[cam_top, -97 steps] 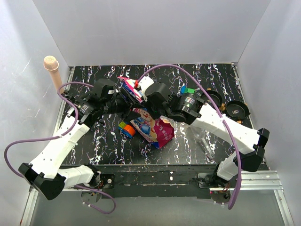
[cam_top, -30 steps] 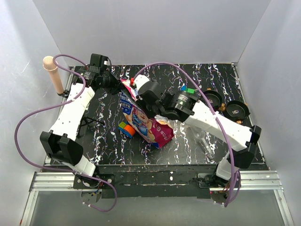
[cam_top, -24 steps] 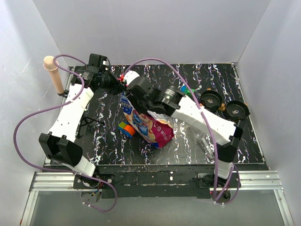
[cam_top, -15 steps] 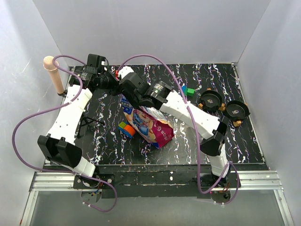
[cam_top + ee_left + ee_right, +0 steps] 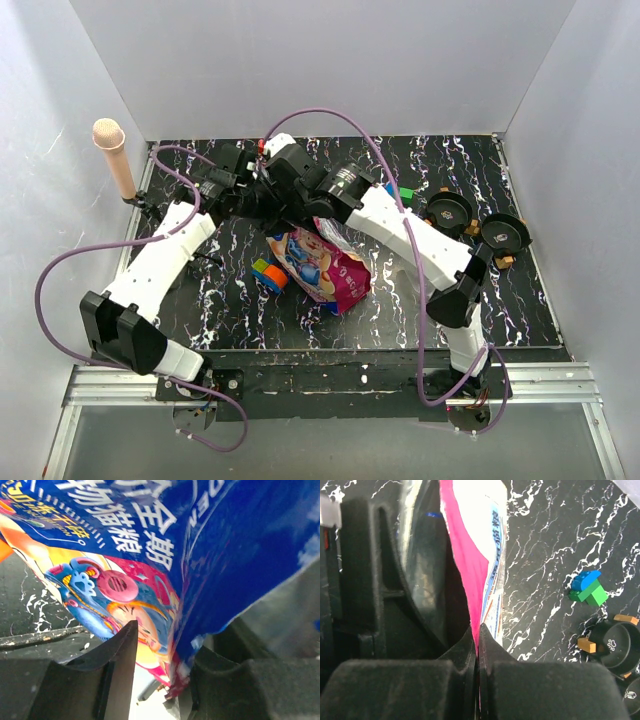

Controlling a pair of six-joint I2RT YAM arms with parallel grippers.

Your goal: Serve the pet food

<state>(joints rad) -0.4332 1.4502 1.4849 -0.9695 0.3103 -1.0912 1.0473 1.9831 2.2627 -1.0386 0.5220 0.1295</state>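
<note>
The pet food bag (image 5: 322, 266), glossy magenta with a blue panel and a cartoon animal, stands tilted at the table's middle. No kibble shows. My right gripper (image 5: 297, 212) is shut on the bag's top pink edge; in the right wrist view the gripper (image 5: 478, 642) pinches the thin flap of the bag (image 5: 472, 555). My left gripper (image 5: 262, 200) is beside it at the bag's top. In the left wrist view the gripper (image 5: 167, 647) is open, with the bag's edge (image 5: 200, 555) hanging between the jaws, against the right finger (image 5: 220, 680) and apart from the left finger (image 5: 120, 665).
Two black bowls with orange tabs (image 5: 449, 211) (image 5: 503, 233) sit at the right; one also shows in the right wrist view (image 5: 615, 640). Blue-and-green toy blocks (image 5: 587, 587) lie near them. An orange-and-blue toy (image 5: 268, 275) lies left of the bag. A beige post (image 5: 112, 155) stands at the back left.
My left arm has moved a little lower at the bag's top. My right gripper has kept hold of the bag's top edge while its arm shifted left.
</note>
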